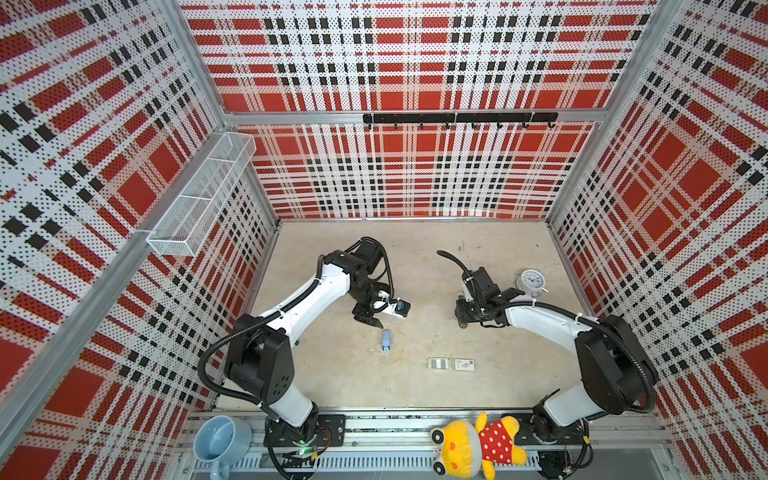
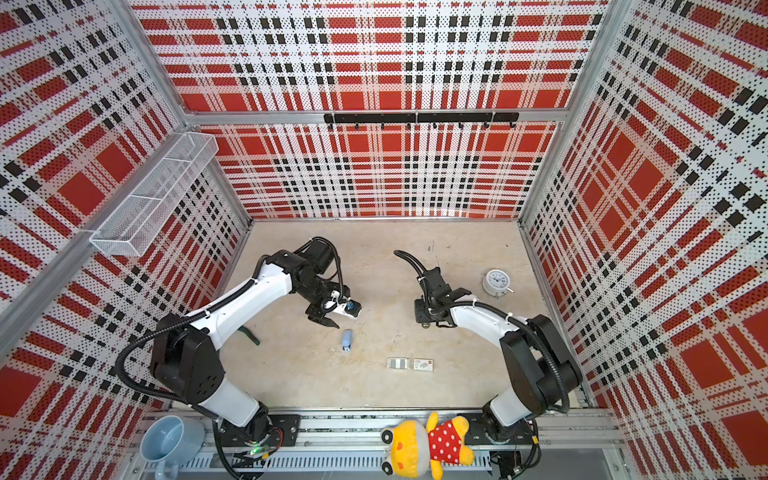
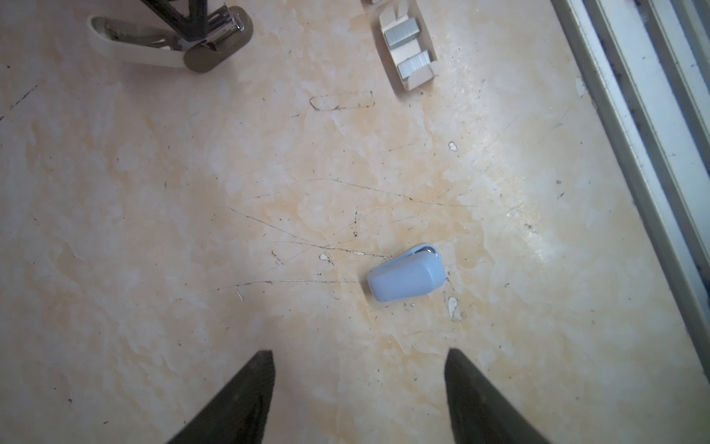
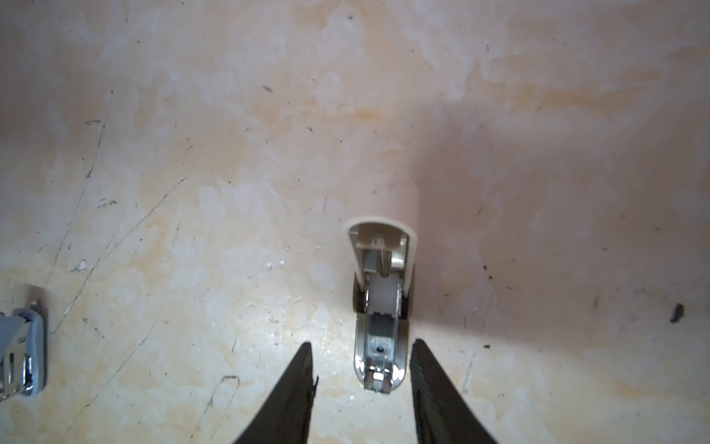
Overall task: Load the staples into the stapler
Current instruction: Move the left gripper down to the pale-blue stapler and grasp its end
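Starting at the left gripper: fingers spread wide, nothing between them, hanging over the scuffed beige tabletop. Just ahead of its dark fingers, clear of them: the small light-blue plastic stapler, closed, flat on the tabletop, a sliver of silver metal at one end. Farther out, and sharp in this wrist view alone: the silver-grey metal staples, two blocks in a little white card tray. From above, no more than a pale rectangle with grey bars, just beside a white printed sleeve with a red mark, both well apart from either gripper.

Over to the right gripper: parted as well, straddles the silver channel of a grey-beige plastic stapler, flipped open. A gap on each side of the metal, no pinch. Hidden under the black wrist in both top views; caught in the left wrist view with one dark finger across it. At the edge of the right wrist view, the blue stapler too, chrome inner part on show. From above: the blue stapler between the two grippers, nearer the left; a round white dial gauge just beside the right arm.
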`<act>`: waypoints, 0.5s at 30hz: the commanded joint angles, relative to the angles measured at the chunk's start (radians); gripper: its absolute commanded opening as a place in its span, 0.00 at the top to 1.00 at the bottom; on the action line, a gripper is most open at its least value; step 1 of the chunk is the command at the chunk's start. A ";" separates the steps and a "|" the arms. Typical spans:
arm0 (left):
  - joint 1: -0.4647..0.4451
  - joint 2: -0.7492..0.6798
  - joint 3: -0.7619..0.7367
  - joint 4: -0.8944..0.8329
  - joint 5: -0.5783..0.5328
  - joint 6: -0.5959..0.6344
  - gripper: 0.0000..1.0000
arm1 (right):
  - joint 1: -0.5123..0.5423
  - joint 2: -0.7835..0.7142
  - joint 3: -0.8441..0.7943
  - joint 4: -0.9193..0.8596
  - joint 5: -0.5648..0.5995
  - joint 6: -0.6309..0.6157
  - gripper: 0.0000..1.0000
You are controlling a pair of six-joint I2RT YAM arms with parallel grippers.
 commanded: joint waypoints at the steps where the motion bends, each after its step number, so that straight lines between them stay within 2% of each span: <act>1: -0.024 0.030 -0.017 -0.053 -0.094 0.239 0.27 | 0.004 -0.038 -0.006 -0.042 -0.048 -0.031 0.56; 9: -0.084 0.071 -0.064 -0.028 -0.175 0.344 0.32 | 0.004 -0.138 -0.017 -0.127 -0.129 -0.032 0.56; 15: -0.111 0.107 -0.084 -0.013 -0.193 0.403 0.33 | 0.005 -0.259 -0.041 -0.169 -0.198 0.007 0.56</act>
